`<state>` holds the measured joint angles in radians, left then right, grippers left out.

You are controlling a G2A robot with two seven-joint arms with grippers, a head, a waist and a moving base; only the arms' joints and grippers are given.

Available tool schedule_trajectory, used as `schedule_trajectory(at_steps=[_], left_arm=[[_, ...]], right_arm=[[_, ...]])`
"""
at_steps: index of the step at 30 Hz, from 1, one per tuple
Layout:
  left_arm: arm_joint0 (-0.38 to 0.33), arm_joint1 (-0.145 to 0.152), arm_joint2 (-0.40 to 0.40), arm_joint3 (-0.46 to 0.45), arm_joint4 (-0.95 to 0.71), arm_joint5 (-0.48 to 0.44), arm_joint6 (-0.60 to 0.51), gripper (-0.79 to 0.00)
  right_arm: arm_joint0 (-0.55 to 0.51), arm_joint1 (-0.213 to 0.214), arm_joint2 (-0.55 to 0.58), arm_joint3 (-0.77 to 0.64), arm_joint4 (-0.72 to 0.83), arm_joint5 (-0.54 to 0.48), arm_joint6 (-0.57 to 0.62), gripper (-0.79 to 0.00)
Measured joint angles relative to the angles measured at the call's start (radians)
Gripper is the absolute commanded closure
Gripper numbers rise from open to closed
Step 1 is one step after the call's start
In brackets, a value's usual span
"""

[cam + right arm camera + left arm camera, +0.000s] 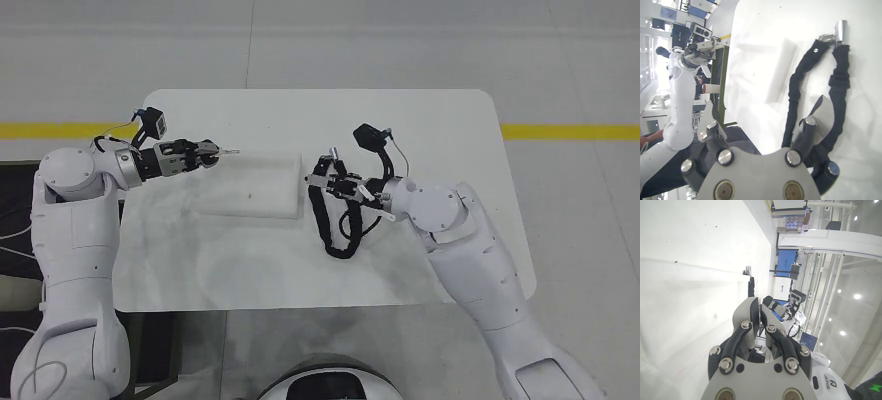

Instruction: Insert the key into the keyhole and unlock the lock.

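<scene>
One lock [321, 215] lies near the middle of the worktop [440, 250]. Its black sleeved loop curves toward the near edge, and its metal cylinder [841, 30] sits at the loop's far end. The right gripper [766, 99] is well above that loop with its fingers spread wide apart, gripping nothing. Seen from its wrist, one strand of the loop appears between the fingers and the other outside one of them. Just beside the lock, toward the left edge, lies one white foam block [250, 185]. Farther back, over the left edge of the worktop, the left gripper [212, 153] is clamped on the one key [228, 152]. The key's blade juts past the fingertips near the block's far left corner, well apart from the lock
</scene>
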<state>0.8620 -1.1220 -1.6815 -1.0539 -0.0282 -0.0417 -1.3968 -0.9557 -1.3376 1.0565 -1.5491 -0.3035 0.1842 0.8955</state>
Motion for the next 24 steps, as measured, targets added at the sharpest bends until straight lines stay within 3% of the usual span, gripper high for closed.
schedule_trajectory(at_steps=[4,10,12,14,18,24], left_arm=[[0.000,0.000,0.000,0.000,0.000,0.000,0.000,0.000],[0.000,0.000,0.000,0.000,0.000,0.000,0.000,0.000],[0.000,0.000,0.000,0.000,0.000,0.000,0.000,0.000],[0.000,0.000,0.000,0.000,0.000,0.000,0.000,0.000],[0.000,0.000,0.000,0.000,0.000,0.000,0.000,0.000],[0.000,0.000,0.000,0.000,0.000,0.000,0.000,0.000]], right_arm=[[0.119,-0.035,-0.053,0.132,0.042,0.016,0.043,-0.785],[0.209,-0.077,-0.104,0.276,0.039,0.033,0.130,-0.785],[0.234,-0.093,-0.129,0.327,0.008,0.028,0.144,-0.745],[0.253,-0.108,-0.150,0.370,-0.018,0.014,0.143,-0.733],[0.292,-0.141,-0.194,0.471,-0.108,-0.022,0.103,-0.785],[0.319,-0.186,-0.192,0.575,-0.140,-0.060,0.061,-0.717]])
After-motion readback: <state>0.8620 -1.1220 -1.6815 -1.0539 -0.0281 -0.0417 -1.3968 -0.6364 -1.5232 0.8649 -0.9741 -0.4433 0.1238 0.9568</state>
